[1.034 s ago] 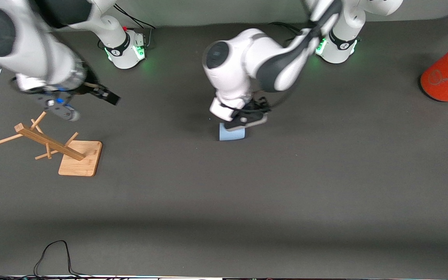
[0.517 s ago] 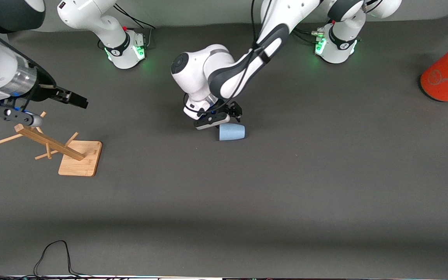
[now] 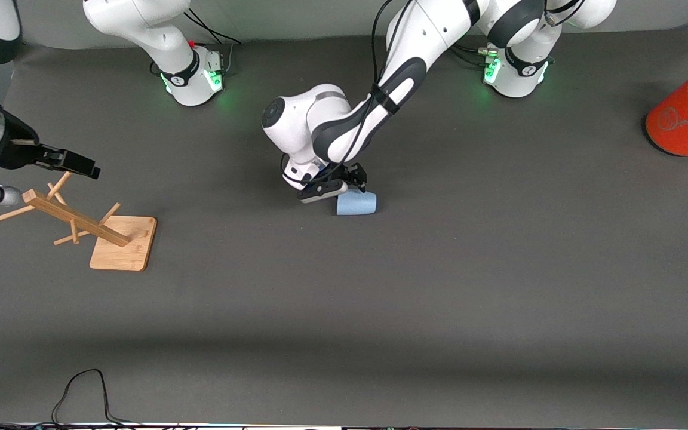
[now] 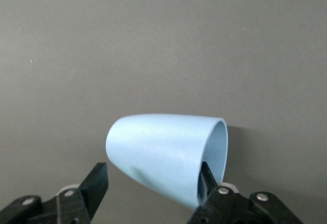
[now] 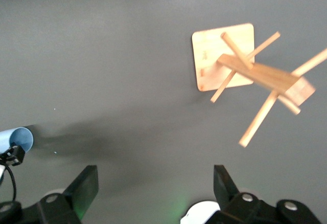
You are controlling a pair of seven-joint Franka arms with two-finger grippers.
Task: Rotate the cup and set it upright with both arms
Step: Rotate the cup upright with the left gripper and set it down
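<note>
The pale blue cup (image 3: 357, 203) lies on its side on the dark table, mouth toward the right arm's end. My left gripper (image 3: 344, 186) is low over it and open. In the left wrist view the cup (image 4: 163, 150) lies between the fingers. One fingertip (image 4: 205, 175) sits just inside the mouth and the other (image 4: 98, 182) stands clear of the base end. My right gripper (image 3: 72, 162) is open and empty, up in the air over the wooden rack (image 3: 75, 218). The right wrist view shows its fingers spread (image 5: 153, 191) and the cup's mouth (image 5: 16, 139) in the distance.
The wooden peg rack leans on its square base (image 3: 124, 243) at the right arm's end, and also shows in the right wrist view (image 5: 255, 73). A large orange-red can (image 3: 687, 116) with a grey lid lies at the left arm's end. A black cable (image 3: 81, 385) loops at the table's near edge.
My left arm has swung its wrist round and brought the gripper down beside the cup. My right gripper has drawn back toward its own end of the table. The cup has not moved.
</note>
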